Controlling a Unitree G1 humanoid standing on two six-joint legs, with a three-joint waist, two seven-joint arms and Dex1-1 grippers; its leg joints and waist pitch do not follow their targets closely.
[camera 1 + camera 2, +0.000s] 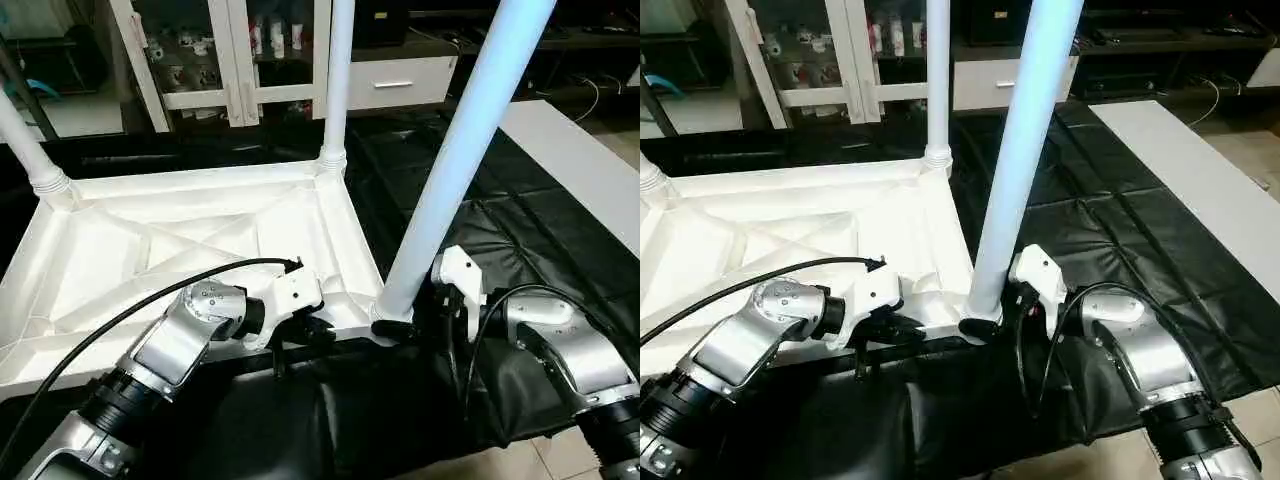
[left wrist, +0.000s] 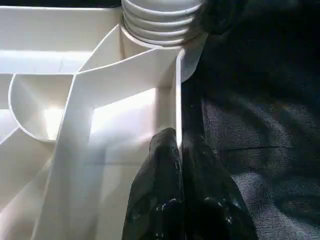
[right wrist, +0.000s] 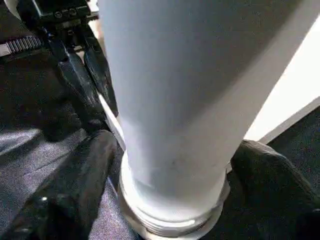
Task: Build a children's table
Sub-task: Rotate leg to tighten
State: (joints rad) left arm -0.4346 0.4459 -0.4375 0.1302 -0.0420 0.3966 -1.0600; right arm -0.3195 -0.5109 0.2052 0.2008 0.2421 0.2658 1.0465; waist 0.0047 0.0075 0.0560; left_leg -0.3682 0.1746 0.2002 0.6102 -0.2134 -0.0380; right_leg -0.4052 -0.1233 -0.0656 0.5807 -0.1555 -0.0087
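1. My left hand point(image 2: 177, 150) is pinched tight on the tabletop point(image 1: 200, 230) rim, near its corner.
2. My right hand point(image 3: 170, 165) straddles the near leg point(image 1: 450, 170) base, fingers point(image 3: 75, 185) spread either side.
3. The tabletop lies ribs-up on black sheeting point(image 1: 1120, 230).

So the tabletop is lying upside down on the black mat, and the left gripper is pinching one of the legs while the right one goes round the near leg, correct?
Not quite. The left gripper pinches the tabletop's edge wall, not a leg, as the left wrist view shows. The rest holds: right gripper around the near leg.
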